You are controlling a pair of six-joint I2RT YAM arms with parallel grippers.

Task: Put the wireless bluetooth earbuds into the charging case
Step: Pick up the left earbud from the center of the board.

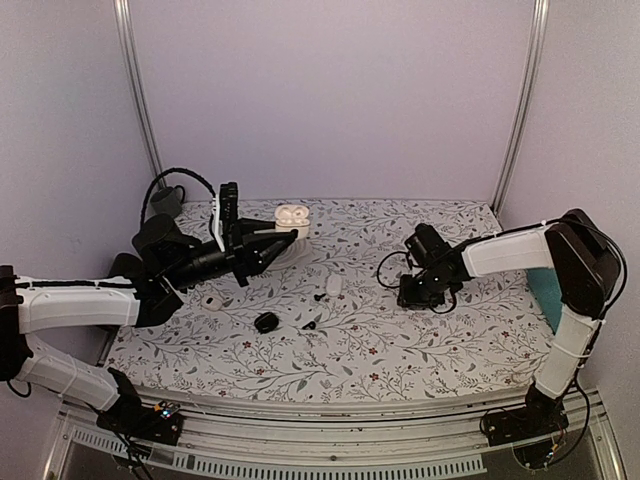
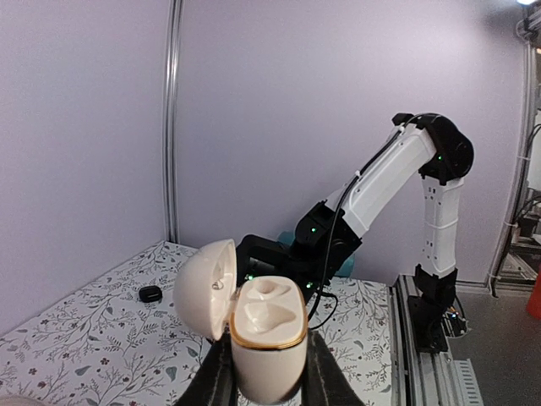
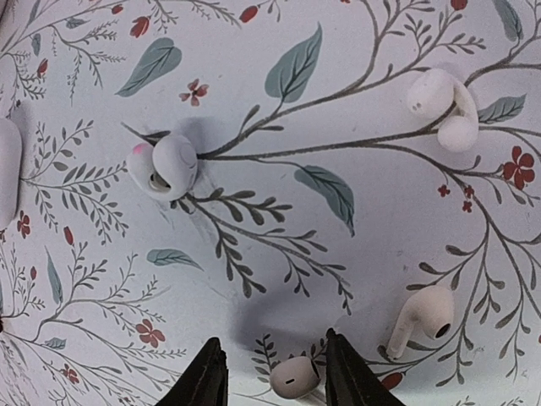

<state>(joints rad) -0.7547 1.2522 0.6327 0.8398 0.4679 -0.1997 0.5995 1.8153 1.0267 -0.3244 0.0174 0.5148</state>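
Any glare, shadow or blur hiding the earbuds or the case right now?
Top external: even soft light, no glare, small parts hard to read. Left wrist: charging case sharp, glare only in the top right corner. Right wrist: sharp; the right claw throws a soft shadow beside the earbud between its fingers, which shows clearly.

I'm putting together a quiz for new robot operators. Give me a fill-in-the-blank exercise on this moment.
1. The left gripper holds the charging case with its lid ____.
2. The wells of the case are ____.
3. The white earbud at the right gripper lies ____ its two fingers.
Missing words: open; empty; between.
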